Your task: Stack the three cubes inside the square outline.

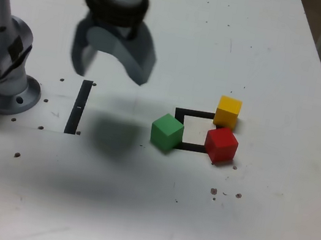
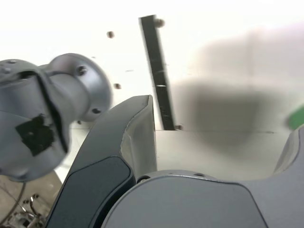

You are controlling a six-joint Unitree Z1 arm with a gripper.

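Observation:
The square outline (image 1: 182, 112) lies on the white table, its white centre bare. A green cube (image 1: 166, 131) sits on the outline's edge at the exterior view's left. A red cube (image 1: 221, 144) rests at the outline's near corner on the exterior view's right, and a yellow cube (image 1: 228, 111) stands just behind it at the far corner. My gripper (image 1: 112, 67) hangs open and empty above the table, well off to the exterior view's left of the cubes. In the wrist view only a sliver of the green cube (image 2: 298, 118) shows at the frame's edge.
A straight black strip (image 1: 79, 106) lies under the gripper, also seen as the black strip (image 2: 158, 71) in the wrist view. The arm's grey base (image 1: 3, 77) stands at the exterior view's left. Small screw holes dot the table (image 1: 131, 214).

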